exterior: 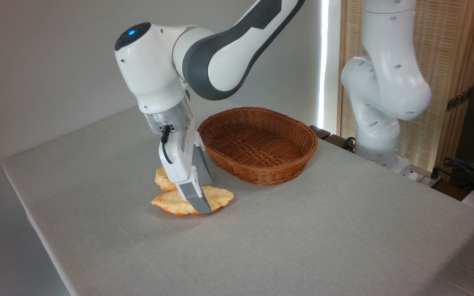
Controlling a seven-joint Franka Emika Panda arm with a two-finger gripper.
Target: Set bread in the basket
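The bread (170, 204), a flat golden-orange braided loaf, lies on the table cloth (303, 242) in front of the basket (261, 170), a little to its left. My gripper (200, 205) is lowered onto the loaf's middle. Its near finger (199, 200) stands in front of the loaf's near edge with its tip down at the cloth. The far finger shows behind it, to the right, and the jaws are open. The oval reddish-brown wicker basket holds nothing.
A small round golden bun (162, 179) sits just behind the loaf, touching or nearly touching my gripper's left side. A second white robot arm (381, 94) stands past the table's far right edge. The table's left edge (19, 197) is close by.
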